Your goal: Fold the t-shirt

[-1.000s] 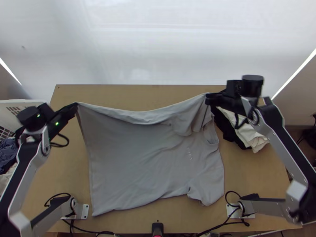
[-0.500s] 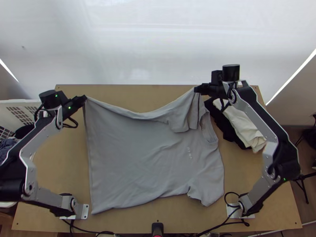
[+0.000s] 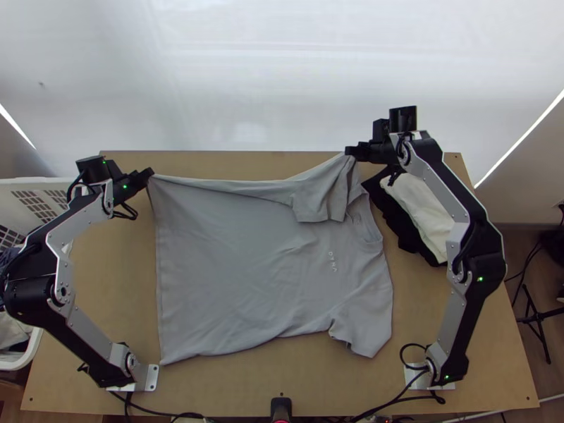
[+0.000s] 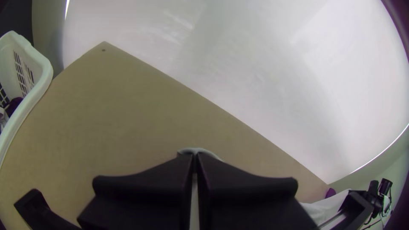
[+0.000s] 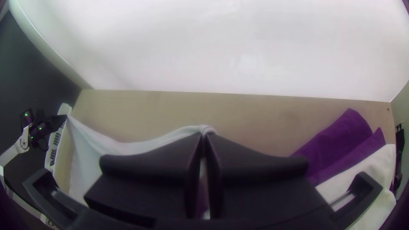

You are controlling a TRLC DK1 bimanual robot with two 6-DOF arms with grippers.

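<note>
Grey t-shirt point(image 3: 233, 261) across the desk point(image 3: 338, 381), far side held up near the desk's far edge. My left gripper point(image 3: 148, 173) pinches the hem corner, fingers closed; my right gripper point(image 3: 350, 152), likewise, the shoulder area. Uneven pulling could skew the fold.

Bright, diffuse light; wrist views seem soft.

Faint, illegible lettering point(image 3: 332, 261) on the grey t-shirt point(image 3: 225, 275)
</note>
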